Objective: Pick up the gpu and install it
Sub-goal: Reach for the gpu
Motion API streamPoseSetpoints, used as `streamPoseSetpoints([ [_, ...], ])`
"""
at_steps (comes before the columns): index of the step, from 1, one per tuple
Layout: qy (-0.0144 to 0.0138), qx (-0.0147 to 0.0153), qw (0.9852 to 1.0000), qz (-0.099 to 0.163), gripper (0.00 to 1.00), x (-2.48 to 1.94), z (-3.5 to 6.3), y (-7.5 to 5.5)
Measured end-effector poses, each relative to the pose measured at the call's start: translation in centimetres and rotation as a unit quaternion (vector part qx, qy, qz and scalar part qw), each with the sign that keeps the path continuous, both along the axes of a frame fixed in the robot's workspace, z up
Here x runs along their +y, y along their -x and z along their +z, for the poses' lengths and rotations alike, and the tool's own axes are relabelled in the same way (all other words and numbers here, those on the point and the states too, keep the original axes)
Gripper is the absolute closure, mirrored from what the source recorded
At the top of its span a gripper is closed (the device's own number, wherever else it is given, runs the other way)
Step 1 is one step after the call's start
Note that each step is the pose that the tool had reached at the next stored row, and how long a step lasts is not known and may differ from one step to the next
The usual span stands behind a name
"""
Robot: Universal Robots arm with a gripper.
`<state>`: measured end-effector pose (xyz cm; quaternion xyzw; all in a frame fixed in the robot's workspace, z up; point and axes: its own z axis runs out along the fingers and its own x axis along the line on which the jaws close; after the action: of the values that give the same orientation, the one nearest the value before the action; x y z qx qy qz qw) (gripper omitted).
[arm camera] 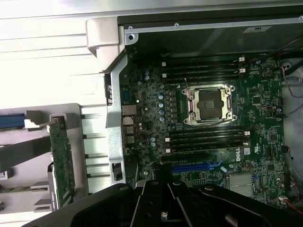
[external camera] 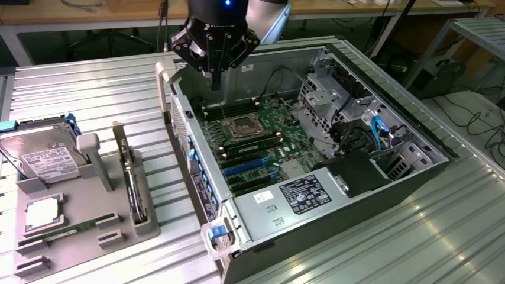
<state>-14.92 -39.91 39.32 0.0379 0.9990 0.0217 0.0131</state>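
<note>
Pick-up not begun: my jaws hang clenched, empty, over the open metal computer case [arm camera: 116,118]; grasping the thin dark gpu card [external camera: 130,177] in its grey plastic holder [external camera: 126,228] needs them opened, I judge.

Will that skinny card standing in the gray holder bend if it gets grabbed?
Probably not: the gpu looks like a stiff flat board. It's thin, so likely light. Standing on edge in the holder, it might tip once freed.
</note>
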Motion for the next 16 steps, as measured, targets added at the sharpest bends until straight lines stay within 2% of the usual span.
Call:
streamPoseSetpoints([
  [16, 0.0000, 0.0000, 1.0000, 0.000, 0.89, -0.02, -0.01, 0.50],
])
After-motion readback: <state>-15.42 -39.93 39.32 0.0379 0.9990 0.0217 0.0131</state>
